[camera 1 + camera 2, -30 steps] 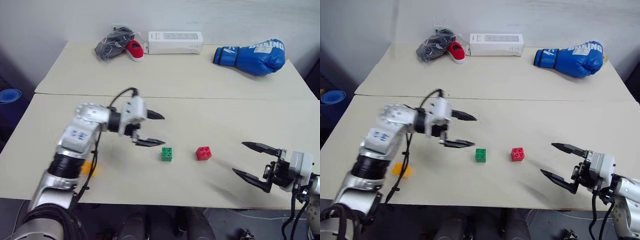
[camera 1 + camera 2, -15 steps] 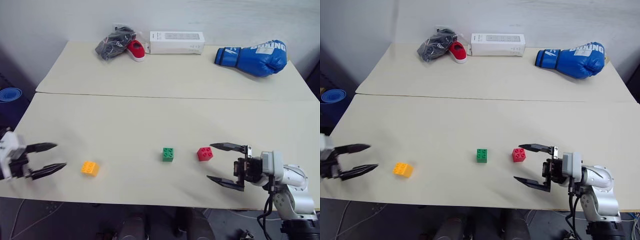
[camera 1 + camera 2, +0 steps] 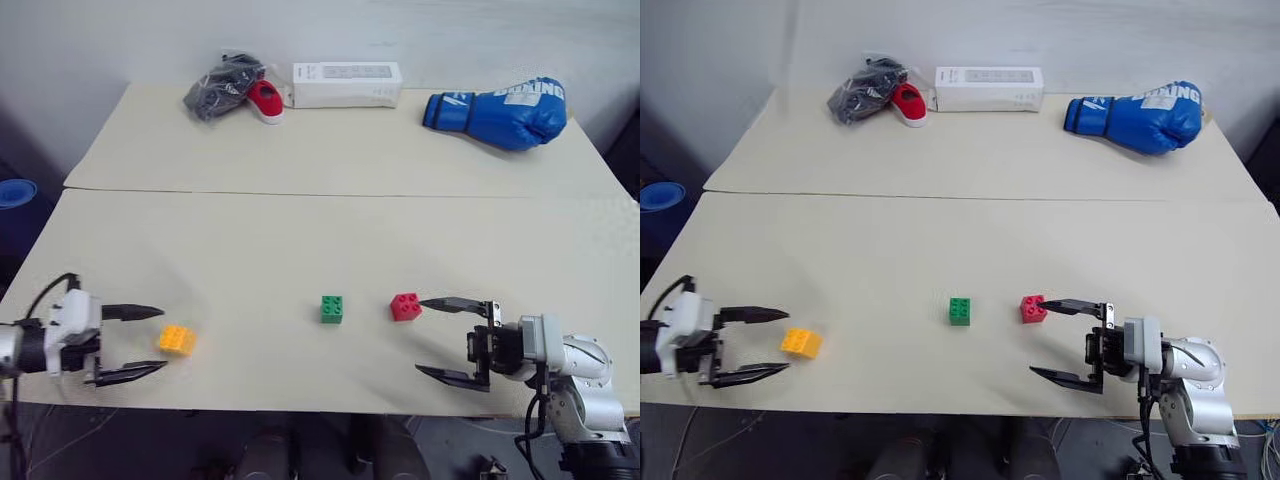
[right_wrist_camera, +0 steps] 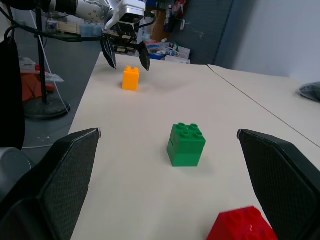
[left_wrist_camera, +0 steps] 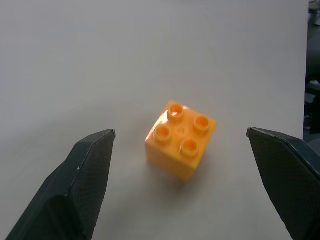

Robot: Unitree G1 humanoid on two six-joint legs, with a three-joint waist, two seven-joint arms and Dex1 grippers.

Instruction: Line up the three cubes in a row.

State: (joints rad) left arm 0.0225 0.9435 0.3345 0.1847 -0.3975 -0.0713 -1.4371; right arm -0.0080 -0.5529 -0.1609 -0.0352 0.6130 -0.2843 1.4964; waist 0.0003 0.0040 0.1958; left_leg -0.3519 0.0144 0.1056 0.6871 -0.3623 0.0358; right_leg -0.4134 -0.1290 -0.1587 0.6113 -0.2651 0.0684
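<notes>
Three cubes [image 3: 331, 308] near table's front edge [image 3: 300, 405], bare tabletop behind

Head pair: set high, looking forward and down over the whole bench [image 3: 300, 230], from near edge to far edge, taking in both bench halves. Nearly the same scene in both eyes, slightly offset sideways.

Left wrist: very close, low over the bench near its near left corner, facing along its own fingers [image 5: 80, 185] at the yellow-orange cube [image 5: 181, 138].

Right wrist: low at the near right, facing leftward along the near edge; green cube [image 4: 186, 144] close, the same yellow-orange cube and the left gripper [image 4: 126, 55] far off. Shared with the head pair: all three cubes.
</notes>
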